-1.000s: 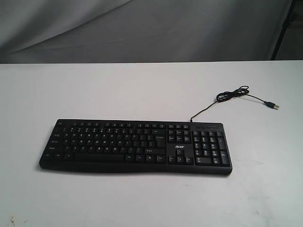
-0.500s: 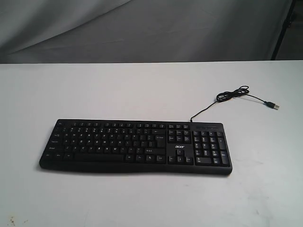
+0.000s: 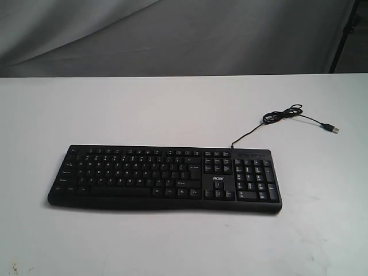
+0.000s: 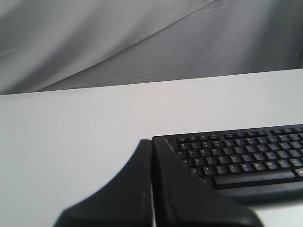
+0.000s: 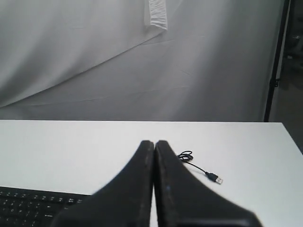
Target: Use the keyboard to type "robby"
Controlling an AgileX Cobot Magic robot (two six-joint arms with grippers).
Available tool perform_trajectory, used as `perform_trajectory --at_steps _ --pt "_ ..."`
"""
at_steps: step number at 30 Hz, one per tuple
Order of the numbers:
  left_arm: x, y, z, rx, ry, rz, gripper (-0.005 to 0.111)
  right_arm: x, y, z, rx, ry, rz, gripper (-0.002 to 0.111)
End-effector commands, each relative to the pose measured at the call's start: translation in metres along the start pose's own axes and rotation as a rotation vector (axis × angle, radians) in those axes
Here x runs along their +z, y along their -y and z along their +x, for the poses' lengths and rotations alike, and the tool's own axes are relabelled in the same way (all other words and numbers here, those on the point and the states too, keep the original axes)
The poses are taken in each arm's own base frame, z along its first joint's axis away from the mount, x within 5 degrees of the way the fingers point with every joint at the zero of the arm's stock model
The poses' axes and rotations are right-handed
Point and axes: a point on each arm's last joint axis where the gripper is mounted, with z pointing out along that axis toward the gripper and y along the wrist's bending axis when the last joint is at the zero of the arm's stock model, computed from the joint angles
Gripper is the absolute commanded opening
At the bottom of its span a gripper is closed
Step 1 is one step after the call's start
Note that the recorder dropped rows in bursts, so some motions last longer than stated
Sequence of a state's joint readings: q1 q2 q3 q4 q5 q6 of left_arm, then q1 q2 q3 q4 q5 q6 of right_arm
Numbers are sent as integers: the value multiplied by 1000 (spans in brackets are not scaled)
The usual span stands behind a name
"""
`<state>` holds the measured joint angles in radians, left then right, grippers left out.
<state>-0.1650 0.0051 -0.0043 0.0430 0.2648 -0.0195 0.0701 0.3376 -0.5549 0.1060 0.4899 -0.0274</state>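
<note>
Item 1. My left gripper [image 4: 151, 145]: the two black fingers are pressed flat together with nothing between them. It sits apart from the keyboard [image 3: 165, 178], whose letter keys show beyond its tip in the left wrist view.

Item 2. My right gripper [image 5: 154, 144]: closed the same way, fingers tip to tip and empty.

Item 3. The keyboard: black, full-size, white legends. It lies flat on the white table [image 3: 172, 103] toward the near edge, with its number pad at the right end in the exterior view. The acer logo [image 3: 218, 179] sits above the arrow keys.

Item 4. Cable [image 3: 244, 137]: thin and black. It leaves the keyboard's rear edge by the number pad (one small loose coil along the way) and ends in a USB plug [image 3: 333, 129] lying on the table.

Item 5. Grey cloth backdrop [image 3: 172, 34]: hangs behind the table.
</note>
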Motion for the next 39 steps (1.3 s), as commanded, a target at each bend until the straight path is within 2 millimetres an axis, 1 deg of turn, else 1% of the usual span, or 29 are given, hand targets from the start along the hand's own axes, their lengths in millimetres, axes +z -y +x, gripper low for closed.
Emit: perform_trajectory --at_steps 1,3,5,8,10,12,14,15,16,18,21,24,28,30,32,36,39 --pt "0 0 1 3 0 5 0 24 -3 -12 100 -63 -29 0" --pt "0 0 1 3 0 5 0 41 -6 -7 219 -154 -58 0" --pt "0 0 1 3 0 5 0 58 -9 1 272 -266 -85 0" --pt "0 0 1 3 0 5 0 79 -23 8 209 -460 -183 0" --pt "0 0 1 3 0 5 0 94 -39 7 152 -556 -278 0" --pt "0 0 1 3 0 5 0 108 -58 3 106 -601 -369 0" --pt "0 0 1 3 0 5 0 123 -79 0 64 -636 -450 0" --pt "0 0 1 3 0 5 0 132 -95 1 37 -659 -505 0" --pt "0 0 1 3 0 5 0 139 -107 2 16 -671 -540 0" --pt "0 0 1 3 0 5 0 154 -136 8 -35 -696 -622 0" --pt "0 0 1 3 0 5 0 175 -181 22 -98 -743 -712 0" --pt "0 0 1 3 0 5 0 192 -221 37 -155 -785 -776 0" --pt "0 0 1 3 0 5 0 214 -262 60 -204 -830 -819 0" --pt "0 0 1 3 0 5 0 229 -275 69 -219 -837 -825 0" --pt "0 0 1 3 0 5 0 239 -286 75 -229 -834 -831 0" --pt "0 0 1 3 0 5 0 260 -300 88 -263 -815 -841 0" --pt "0 0 1 3 0 5 0 273 -310 95 -303 -769 -855 0"
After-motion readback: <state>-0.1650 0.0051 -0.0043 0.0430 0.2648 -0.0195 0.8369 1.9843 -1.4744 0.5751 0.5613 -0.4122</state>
